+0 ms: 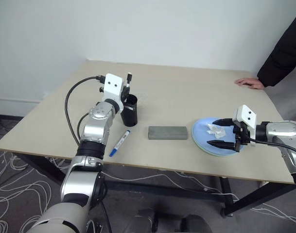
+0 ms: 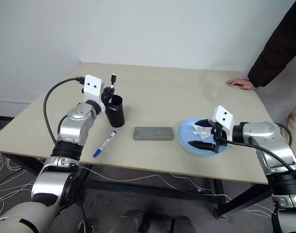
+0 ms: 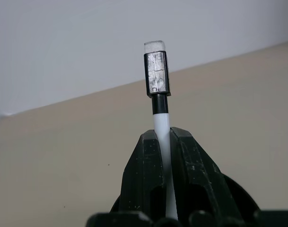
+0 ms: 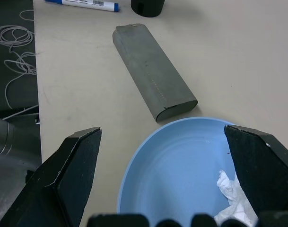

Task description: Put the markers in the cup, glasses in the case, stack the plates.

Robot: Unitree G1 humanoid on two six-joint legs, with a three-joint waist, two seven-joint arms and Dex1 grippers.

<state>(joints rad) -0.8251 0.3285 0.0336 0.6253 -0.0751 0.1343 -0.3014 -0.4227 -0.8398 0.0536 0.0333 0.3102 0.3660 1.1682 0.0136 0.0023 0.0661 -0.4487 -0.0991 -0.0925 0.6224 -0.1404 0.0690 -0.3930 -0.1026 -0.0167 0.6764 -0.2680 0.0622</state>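
My left gripper [image 1: 125, 89] is shut on the thin black-capped marker [image 3: 161, 120], holding it upright just above the rim of the black cup [image 1: 130, 111]. The blue-capped marker [image 1: 119, 142] lies on the table in front of the cup. To its right, the grey case [image 1: 167, 132] lies closed. The light blue plate [image 4: 172, 161] rests on the pale green plate [image 1: 202, 147], with a crumpled white tissue [image 1: 216, 129] in it. My right gripper [image 4: 162, 132] hangs open over the blue plate with nothing between its fingers. The glasses are out of view.
A person's hand [image 1: 250, 83] rests on the table's far right edge, with a dark sleeve [image 1: 284, 53] above it. Cables [image 1: 11, 165] lie on the floor to the left of the wooden table [image 1: 186, 92].
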